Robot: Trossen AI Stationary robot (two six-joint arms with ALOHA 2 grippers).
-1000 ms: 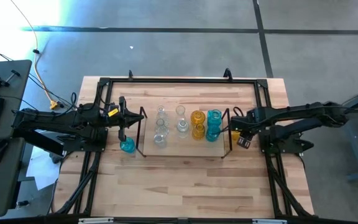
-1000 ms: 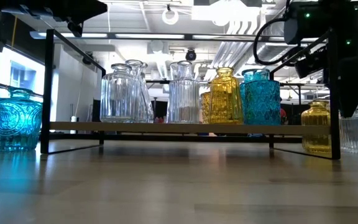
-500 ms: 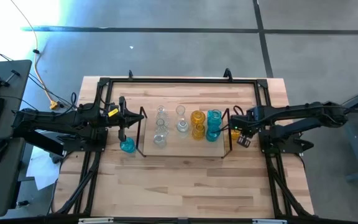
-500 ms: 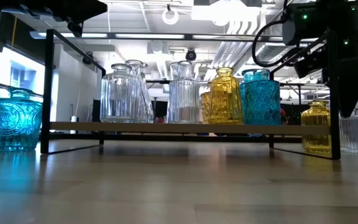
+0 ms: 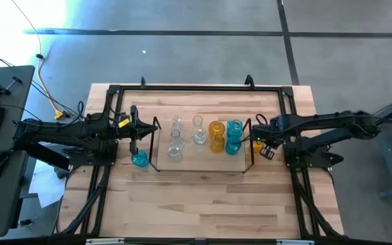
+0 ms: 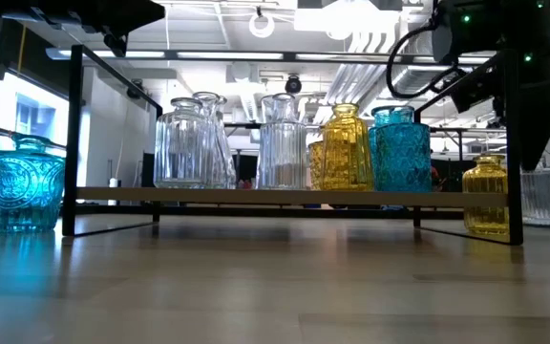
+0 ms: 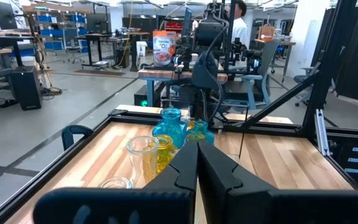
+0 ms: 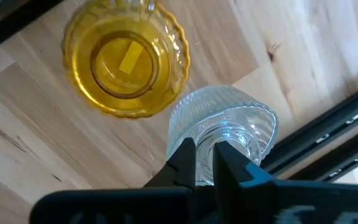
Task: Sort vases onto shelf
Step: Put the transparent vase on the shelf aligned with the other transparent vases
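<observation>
At the frame's lower centre, the right gripper [image 8: 202, 163] pinched a clear ribbed vase [image 8: 225, 134] by its rim. The left gripper [image 7: 197, 163] stayed fully closed, holding nothing.

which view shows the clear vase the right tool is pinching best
The right wrist view: the right tool is shut on the clear vase's rim, seen from above. The low view shows its ribbed side behind the arm. The high view hides it; the left wrist view misses it.

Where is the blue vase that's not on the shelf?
In the high view the lone blue vase stands on the table just outside the shelf's left end, right by the left gripper.
</observation>
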